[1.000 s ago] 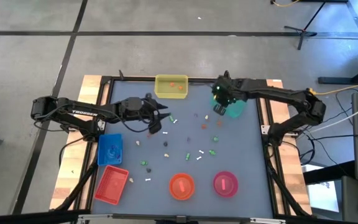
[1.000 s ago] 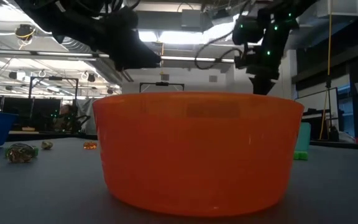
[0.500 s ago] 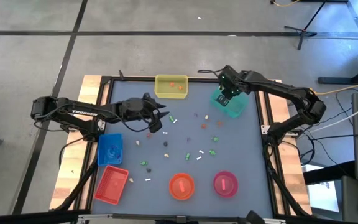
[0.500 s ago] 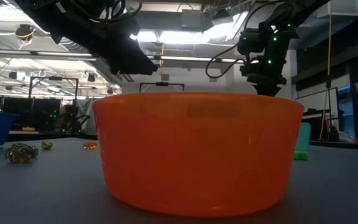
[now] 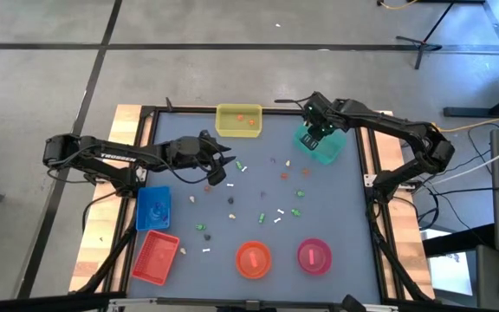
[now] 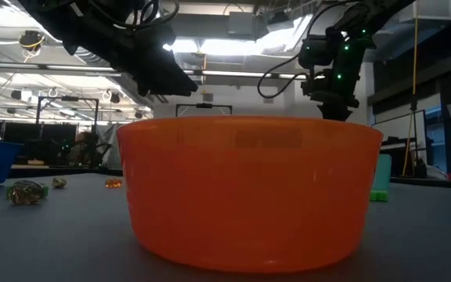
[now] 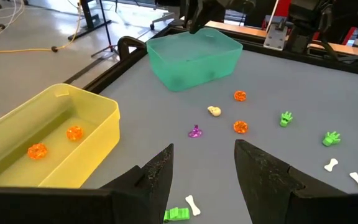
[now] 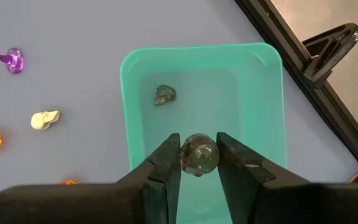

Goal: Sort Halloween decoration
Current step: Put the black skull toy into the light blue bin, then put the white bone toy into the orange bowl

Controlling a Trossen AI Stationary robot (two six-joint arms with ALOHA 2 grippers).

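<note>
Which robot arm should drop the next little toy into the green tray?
The right arm. Its tool is shut on a dark grey trinket and hangs right above the green tray, where another grey trinket already lies. The left tool is open and empty, far off near the yellow tray.

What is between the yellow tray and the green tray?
Only bare grey table lies between the yellow tray and the green tray, as the left wrist view shows; the trinkets lie off to the side.

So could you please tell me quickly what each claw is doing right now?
Left claw: open, empty, above the table near the yellow tray.
Right claw: shut on a dark grey trinket, above the green tray.
</note>
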